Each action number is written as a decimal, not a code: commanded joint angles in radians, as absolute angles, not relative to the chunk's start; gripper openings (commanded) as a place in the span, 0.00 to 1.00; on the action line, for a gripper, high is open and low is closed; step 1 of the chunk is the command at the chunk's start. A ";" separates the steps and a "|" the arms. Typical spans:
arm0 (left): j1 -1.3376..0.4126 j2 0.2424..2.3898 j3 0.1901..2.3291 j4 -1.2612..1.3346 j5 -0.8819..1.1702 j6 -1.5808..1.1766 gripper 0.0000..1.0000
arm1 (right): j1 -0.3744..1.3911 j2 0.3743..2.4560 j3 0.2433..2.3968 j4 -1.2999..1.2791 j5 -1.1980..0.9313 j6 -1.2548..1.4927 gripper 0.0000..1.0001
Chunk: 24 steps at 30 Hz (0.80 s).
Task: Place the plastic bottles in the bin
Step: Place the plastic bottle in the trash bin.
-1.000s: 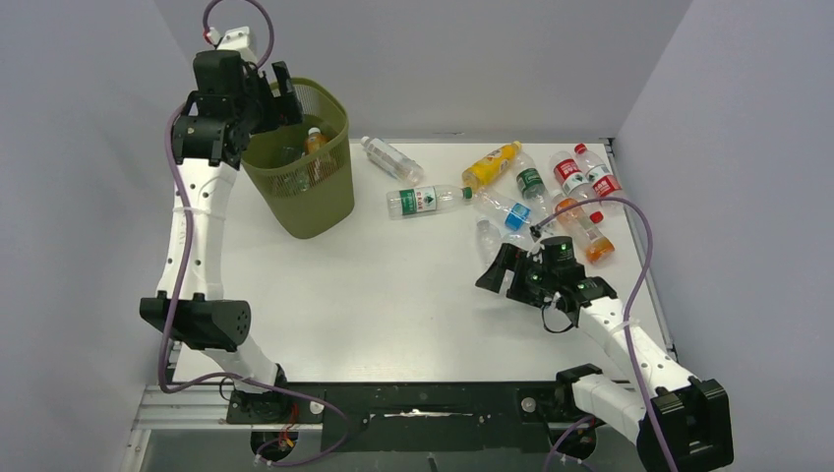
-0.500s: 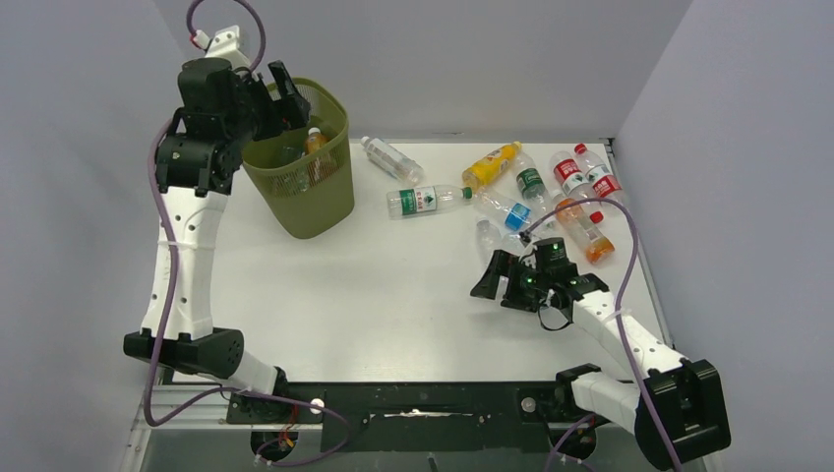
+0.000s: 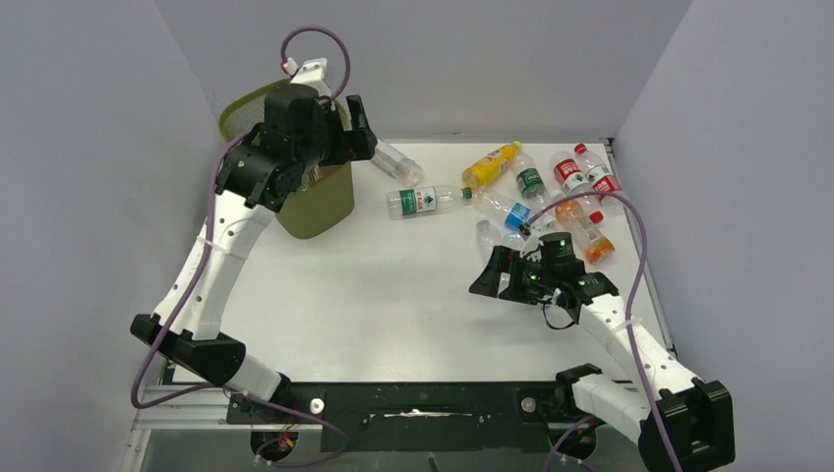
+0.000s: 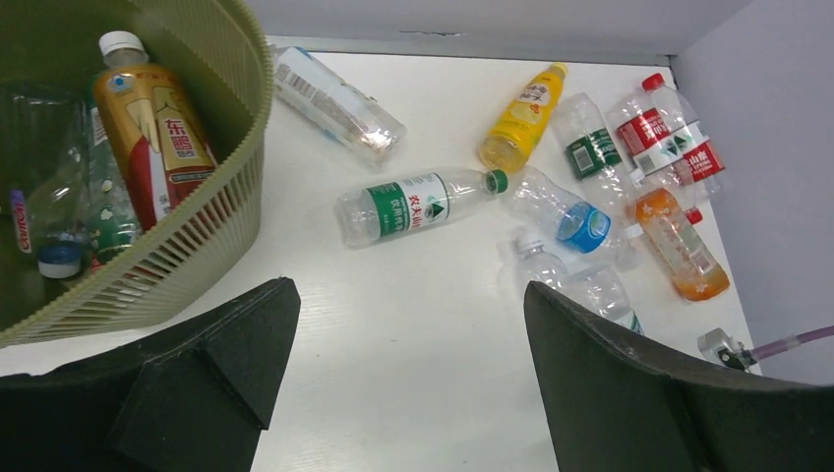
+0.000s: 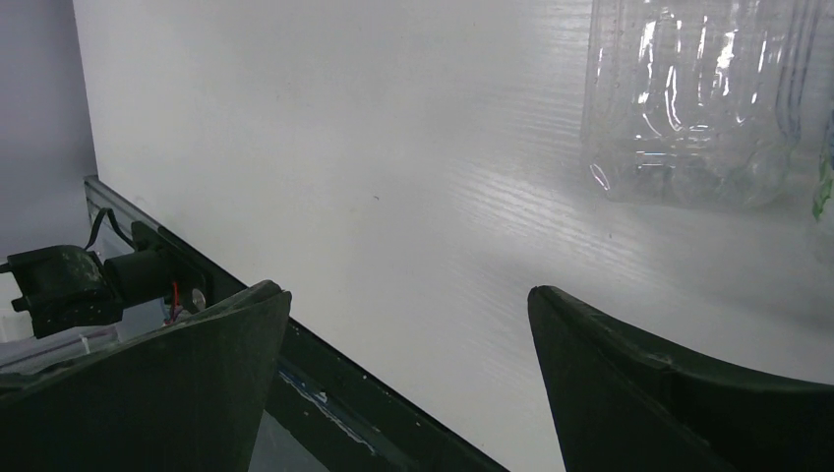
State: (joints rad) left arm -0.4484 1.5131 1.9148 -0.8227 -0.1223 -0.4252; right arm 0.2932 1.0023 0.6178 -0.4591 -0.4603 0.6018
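White table (image 3: 393,295) fills the centre of the top view. Green mesh bin (image 3: 325,208) sits at upper left, partly hidden behind the left arm (image 3: 211,265). Several bottles lie inside it, among them an orange-label bottle (image 4: 148,128).

Left claw (image 3: 362,133) hangs just right of the bin's rim, jaws spread wide, holding nothing. Right claw (image 3: 497,280) is right of centre, low over the table, jaws wide apart, empty. A clear bottle (image 5: 688,108) lies just beyond it.

Loose bottles lie at upper right: green-label bottle (image 3: 423,200), yellow bottle (image 3: 490,164), red-label pair (image 3: 580,175).
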 commanded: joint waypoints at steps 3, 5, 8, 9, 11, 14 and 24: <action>-0.554 1.556 1.986 -0.778 -0.211 -0.384 0.86 | 0.302 0.951 0.630 -0.474 -0.501 0.591 0.98; -0.566 1.584 1.991 -0.768 -0.204 -0.359 0.86 | 0.301 0.943 0.631 -0.487 -0.494 0.589 0.98; -0.570 1.636 1.996 -0.751 -0.198 -0.334 0.86 | 0.300 0.931 0.636 -0.502 -0.477 0.598 0.98; -0.568 1.657 1.997 -0.748 -0.199 -0.324 0.86 | 0.301 0.929 0.638 -0.505 -0.472 0.604 0.98; -0.564 1.705 2.009 -0.749 -0.198 -0.304 0.91 | 0.301 0.927 0.647 -0.511 -0.465 0.620 0.98; -0.557 1.787 2.031 -0.742 -0.174 -0.256 0.92 | 0.303 0.920 0.674 -0.536 -0.440 0.625 0.98; -0.547 1.940 1.925 -0.578 -0.074 -0.081 0.93 | 0.306 0.814 0.640 -0.539 -0.333 0.732 0.98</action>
State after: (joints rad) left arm -0.5591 1.9270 1.9461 -0.7113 -0.1154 -0.1822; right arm 0.2966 0.8616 0.6247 -0.5556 -0.3786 0.6647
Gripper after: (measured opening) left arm 0.928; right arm 0.978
